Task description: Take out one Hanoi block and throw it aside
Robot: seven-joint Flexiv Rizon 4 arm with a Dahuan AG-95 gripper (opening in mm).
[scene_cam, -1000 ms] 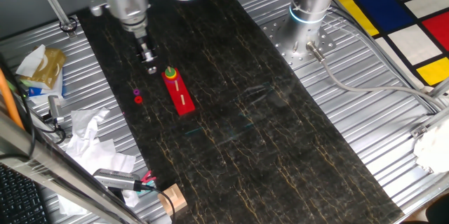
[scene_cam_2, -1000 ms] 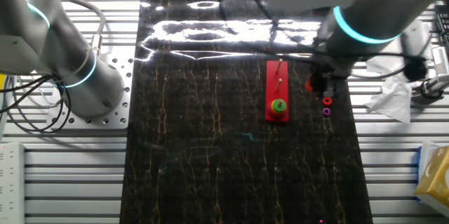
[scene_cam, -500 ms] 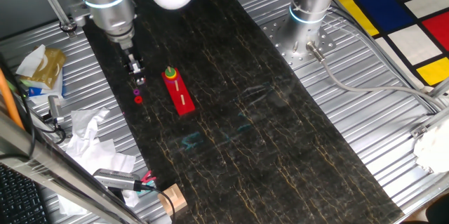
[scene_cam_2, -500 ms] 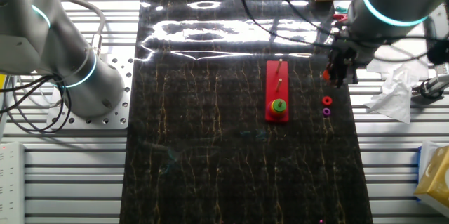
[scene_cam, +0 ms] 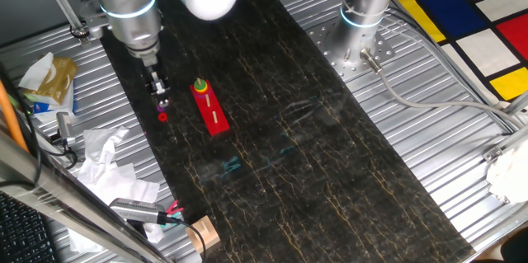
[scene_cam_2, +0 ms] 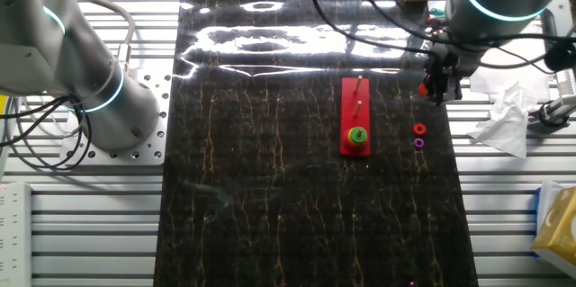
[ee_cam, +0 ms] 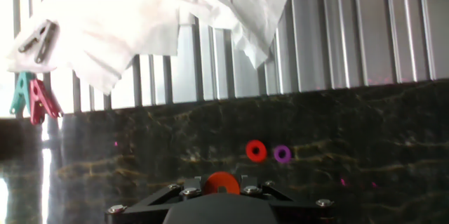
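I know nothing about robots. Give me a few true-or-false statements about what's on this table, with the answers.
1. The gripper holds an orange Hanoi block. True.
2. The purple ring sits on the red board. False: it lies on the dark mat, beside a red ring.
3. The red board carries no blocks. False: a green-topped stack stands at one end.
4. Crumpled white paper lies beyond the mat's edge. True.
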